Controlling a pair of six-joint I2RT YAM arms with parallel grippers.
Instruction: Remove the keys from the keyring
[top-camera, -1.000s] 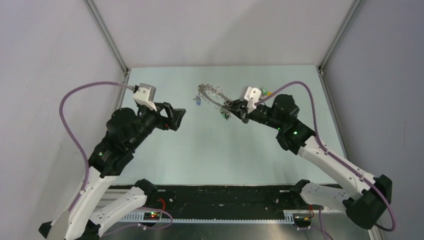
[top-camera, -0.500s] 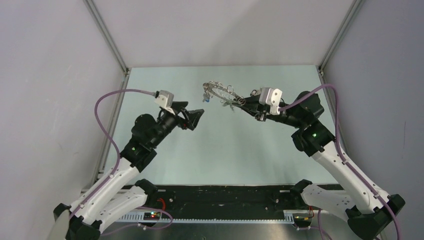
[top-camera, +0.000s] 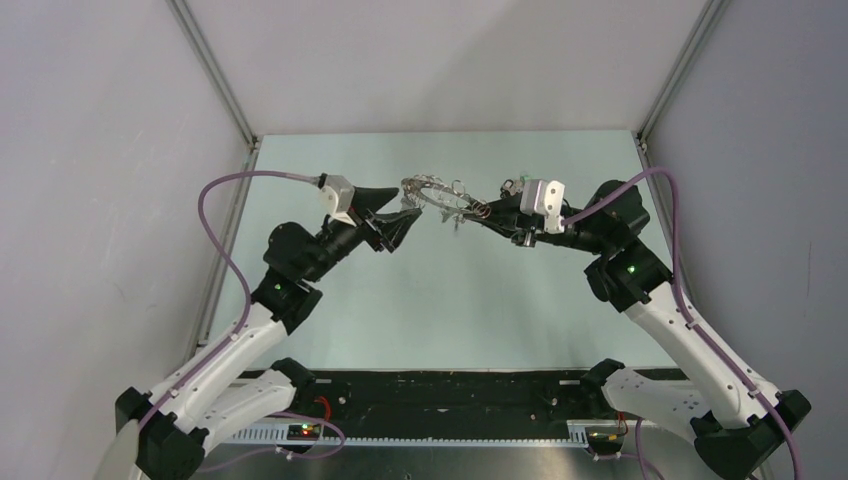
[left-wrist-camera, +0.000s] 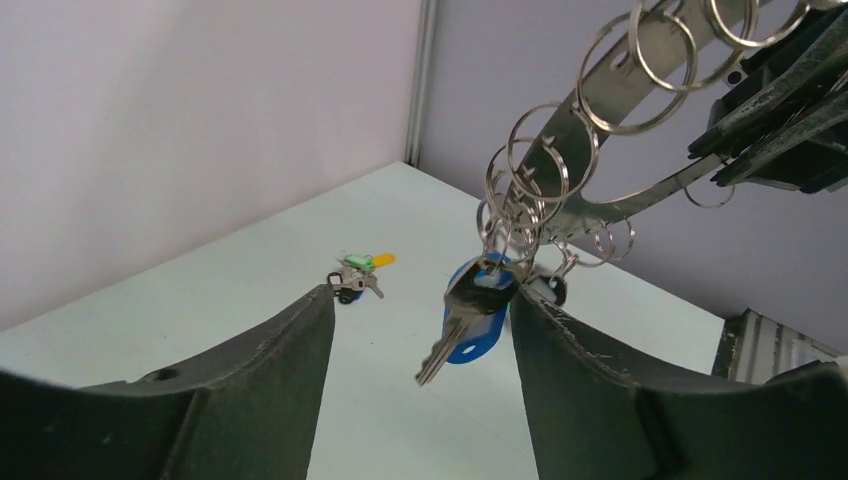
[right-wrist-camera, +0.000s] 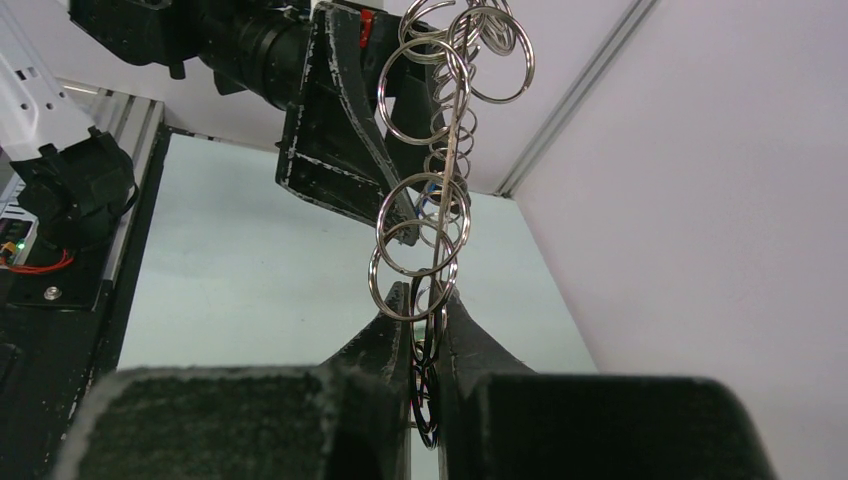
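My right gripper (top-camera: 482, 212) is shut on the keyring (top-camera: 436, 191) and holds it in the air over the far middle of the table. In the right wrist view the keyring (right-wrist-camera: 443, 150), a thin metal band strung with several small split rings, rises from the closed gripper (right-wrist-camera: 427, 297). My left gripper (top-camera: 408, 215) is open at the ring's left end. In the left wrist view a silver key with a blue head (left-wrist-camera: 468, 322) hangs from the keyring (left-wrist-camera: 590, 140) between the open gripper's (left-wrist-camera: 420, 300) fingers, close to the right finger (left-wrist-camera: 585, 370).
A small clump of loose keys with green and yellow heads (left-wrist-camera: 353, 273) lies on the pale green table (top-camera: 450, 300) beyond the left gripper. Grey walls and metal corner posts (top-camera: 215, 80) close in the far side. The arm bases stand along the near edge.
The left arm has reached forward and right until its open jaws sit around the hanging key. The right gripper has lifted the keyring and now holds it nearly still.
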